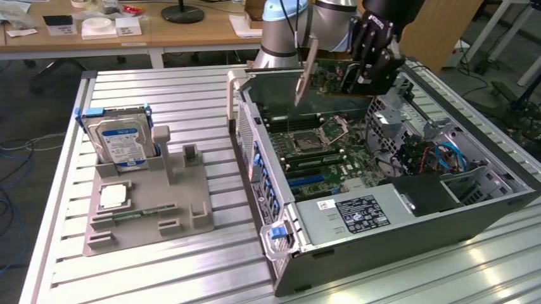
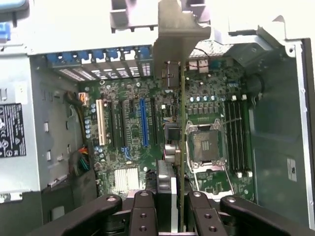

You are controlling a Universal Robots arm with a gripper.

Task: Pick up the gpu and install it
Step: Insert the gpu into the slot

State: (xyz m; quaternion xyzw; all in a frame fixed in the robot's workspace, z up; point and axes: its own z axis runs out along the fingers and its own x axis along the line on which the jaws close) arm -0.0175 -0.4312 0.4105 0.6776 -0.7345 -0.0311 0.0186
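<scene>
- While my hand [image 1: 363, 77] is closed narrow on the gpu [image 1: 331, 76], the card hangs edge-down above the open computer case [image 1: 381, 221], over the motherboard [image 1: 317, 145].
- Seen from my wrist, its thin edge runs between the blue slot [image 2: 143, 123] and the processor socket [image 2: 205, 147], with its metal bracket [image 2: 173, 34] toward the case's rear wall.

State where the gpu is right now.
In the exterior view's upper middle, the gpu hangs in the gripper above the open computer case.
</scene>
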